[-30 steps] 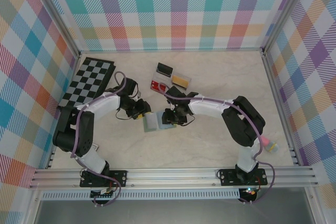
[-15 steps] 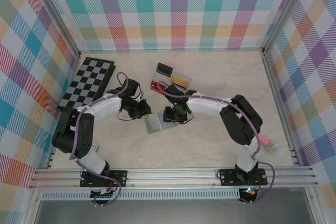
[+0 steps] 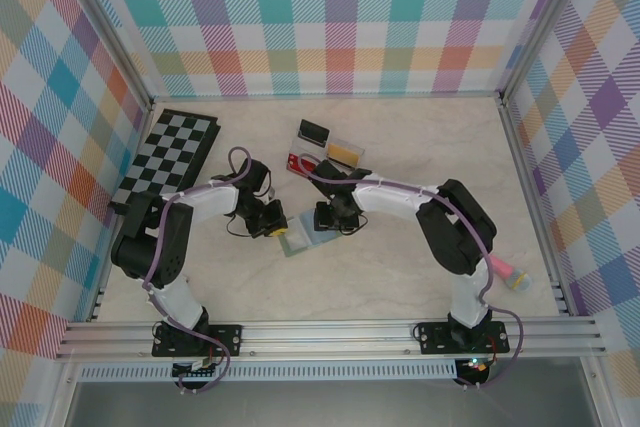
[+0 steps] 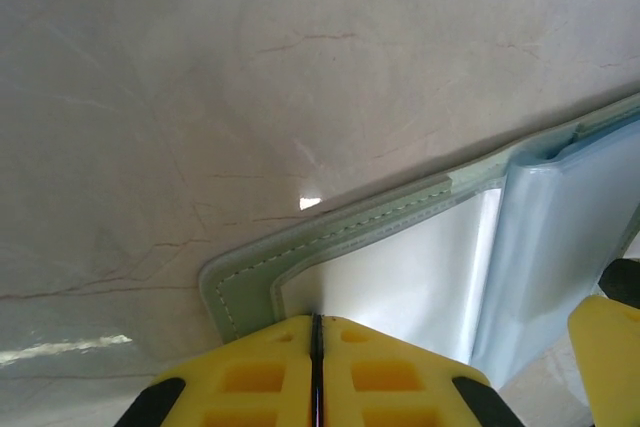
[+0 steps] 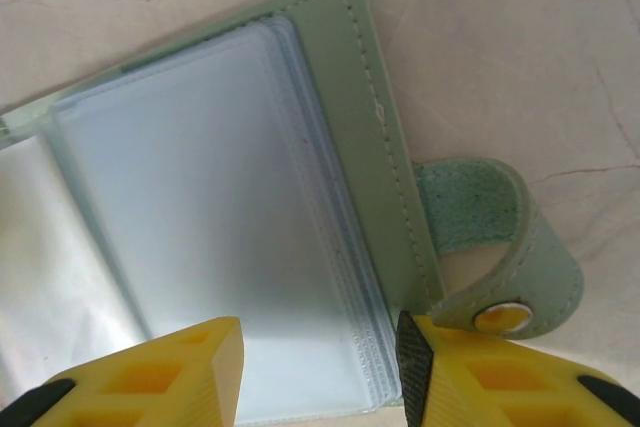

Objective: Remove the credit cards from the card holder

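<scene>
Left gripper (image 4: pixel 316 319), closed tight at the left edge of the flat grey-green folding card holder (image 4: pixel 232 292) lying open on the marbled table (image 4: pixel 200 67), looks to steady it, so the right gripper (image 5: pixel 320 332), jaws apart above its right-hand clear sleeves (image 5: pixel 200 197), next needs a credit card edge to pinch.

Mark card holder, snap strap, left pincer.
card holder (image 5: pixel 365 137): right wrist view, stitched green cover edge.
snap strap (image 5: pixel 500 318): right wrist view, metal snap.
left pincer (image 4: pixel 316 332): left wrist view, seam between fingertips.
</scene>
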`<state>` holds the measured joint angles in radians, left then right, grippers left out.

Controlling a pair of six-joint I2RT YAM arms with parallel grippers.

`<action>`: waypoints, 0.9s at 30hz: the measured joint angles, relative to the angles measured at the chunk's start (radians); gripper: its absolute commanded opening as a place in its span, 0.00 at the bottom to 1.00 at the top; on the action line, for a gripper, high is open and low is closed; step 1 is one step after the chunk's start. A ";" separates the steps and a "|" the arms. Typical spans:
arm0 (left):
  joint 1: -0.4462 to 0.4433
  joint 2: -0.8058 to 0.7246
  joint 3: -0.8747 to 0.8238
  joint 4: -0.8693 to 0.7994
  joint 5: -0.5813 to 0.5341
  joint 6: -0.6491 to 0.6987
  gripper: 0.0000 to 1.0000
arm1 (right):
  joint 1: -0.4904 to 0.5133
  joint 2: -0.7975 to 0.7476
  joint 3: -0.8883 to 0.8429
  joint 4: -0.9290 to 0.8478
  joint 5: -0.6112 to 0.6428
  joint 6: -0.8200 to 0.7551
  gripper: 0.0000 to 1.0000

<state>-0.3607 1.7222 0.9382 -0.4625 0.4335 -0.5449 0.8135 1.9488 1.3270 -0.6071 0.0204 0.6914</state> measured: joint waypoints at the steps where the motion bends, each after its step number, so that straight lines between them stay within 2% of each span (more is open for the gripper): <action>1: 0.000 0.000 0.000 0.000 0.000 0.000 0.08 | 0.000 0.006 0.003 -0.003 0.002 -0.001 0.46; 5: 0.000 0.003 0.000 0.001 0.001 0.000 0.07 | 0.000 0.020 0.019 -0.016 -0.003 -0.013 0.42; 12: 0.000 0.006 0.000 0.003 0.005 0.000 0.03 | 0.015 0.023 0.024 0.000 -0.069 -0.049 0.20; 17: 0.002 0.012 0.001 0.005 0.015 0.000 0.02 | 0.022 0.023 0.024 0.037 -0.128 -0.071 0.14; 22: 0.004 0.022 0.014 -0.005 0.021 0.000 0.03 | 0.022 0.023 0.023 0.045 -0.138 -0.071 0.16; 25: 0.004 0.029 0.029 -0.023 0.020 0.004 0.08 | 0.022 0.021 0.023 0.045 -0.120 -0.071 0.27; 27: 0.003 0.034 0.041 -0.037 0.016 0.010 0.17 | 0.022 0.006 0.016 0.045 -0.106 -0.069 0.35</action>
<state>-0.3576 1.7561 0.9794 -0.4992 0.4496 -0.5354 0.8352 1.9545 1.3434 -0.5617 -0.0856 0.6224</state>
